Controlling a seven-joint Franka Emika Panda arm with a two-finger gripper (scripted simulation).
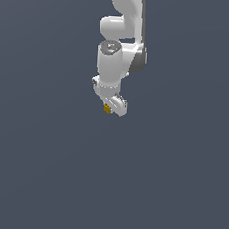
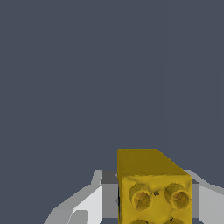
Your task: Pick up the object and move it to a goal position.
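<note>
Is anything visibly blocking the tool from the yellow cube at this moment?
No. The yellow cube already sits between the fingers of the tool, with nothing else near it in either view. No goal marker is visible.

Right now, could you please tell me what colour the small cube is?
The cube is yellow-gold with round studs on one face, clearest in the wrist view.

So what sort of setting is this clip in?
A bare simulated scene, most likely, not a real room. The background is one flat grey-blue with no table edge or walls. Only a smooth white arm's gripper and a small yellow studded cube between its fingers appear.
</note>
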